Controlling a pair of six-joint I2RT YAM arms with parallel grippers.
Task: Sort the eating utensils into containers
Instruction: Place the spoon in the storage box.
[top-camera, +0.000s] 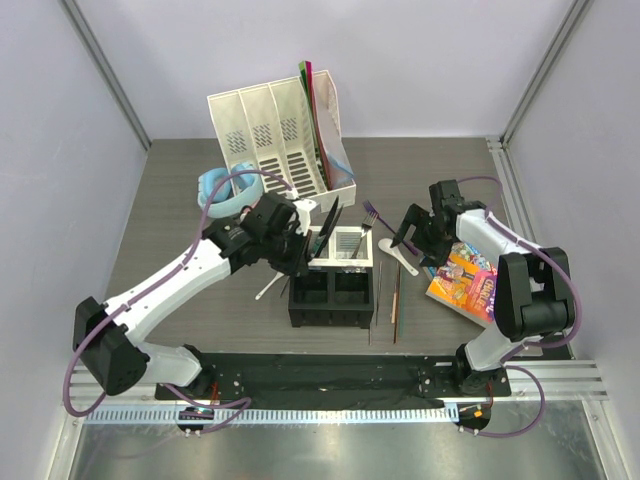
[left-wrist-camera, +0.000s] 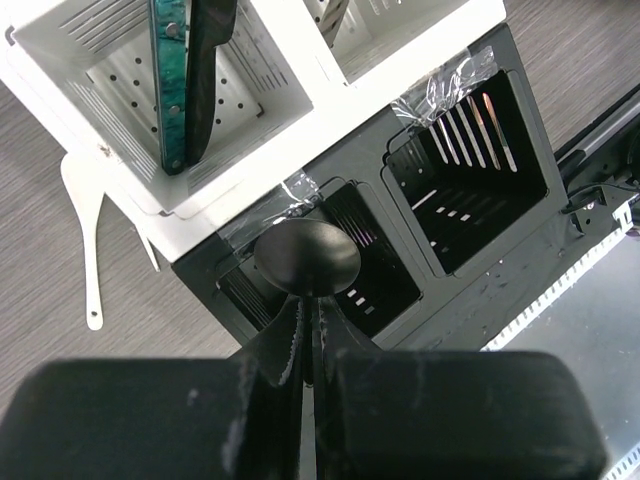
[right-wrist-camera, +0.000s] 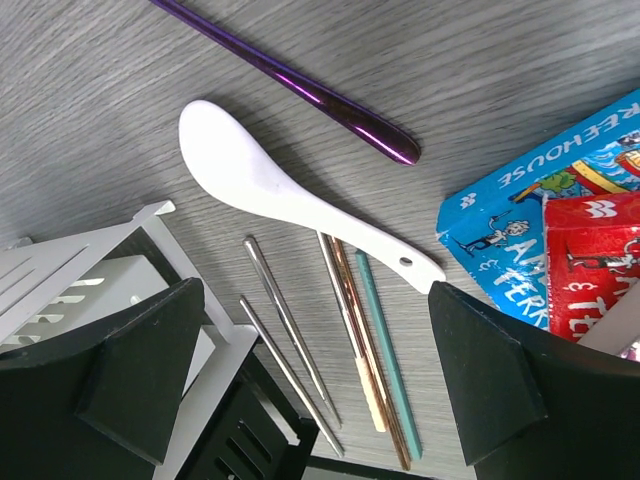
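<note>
My left gripper (left-wrist-camera: 310, 312) is shut on the handle of a black spoon (left-wrist-camera: 307, 258), whose bowl hangs over a black cell of the four-cell caddy (left-wrist-camera: 262, 163). A teal-handled piece and a black piece (left-wrist-camera: 185, 80) stand in a white cell. From above, that gripper (top-camera: 300, 250) sits at the caddy's (top-camera: 292, 318) left side. My right gripper (right-wrist-camera: 315, 370) is open above silver chopsticks (right-wrist-camera: 290, 340), a copper pair (right-wrist-camera: 365, 340) and a teal stick (right-wrist-camera: 390, 350). A white ceramic spoon (right-wrist-camera: 290, 195) and a purple utensil handle (right-wrist-camera: 300, 85) lie just beyond them.
Another white spoon (top-camera: 268, 288) lies left of the caddy. A colourful book (top-camera: 465, 280) lies under my right arm, close to the chopsticks. Blue headphones (top-camera: 222, 190) and a tall white file organiser (top-camera: 280, 135) stand at the back. A purple fork (top-camera: 372, 215) lies to the right of the caddy.
</note>
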